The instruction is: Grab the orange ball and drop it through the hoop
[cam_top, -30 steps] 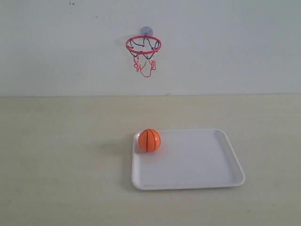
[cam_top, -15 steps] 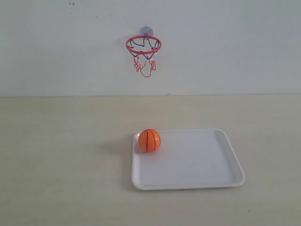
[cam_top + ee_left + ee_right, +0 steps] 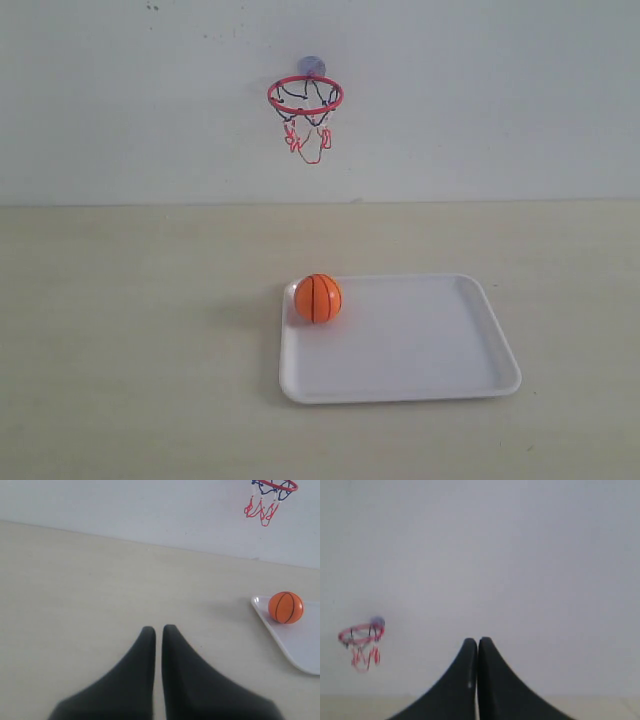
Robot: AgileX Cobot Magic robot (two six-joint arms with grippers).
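Left tool (image 3: 158, 629) has its fingers pressed together on nothing, poised over the surface (image 3: 75, 590); the right tool (image 3: 477, 641) is likewise closed and empty, aimed at the wall. Ahead of the left tool and off to one side, the orange ball (image 3: 318, 298) rests in the far left corner of a white tray (image 3: 420, 345), touching neither tool. Neither arm shows in the exterior view, so the left is only probably nearer, since its camera alone catches the ball. Beyond, well above the ball, the hoop (image 3: 305, 95) hangs on the wall.
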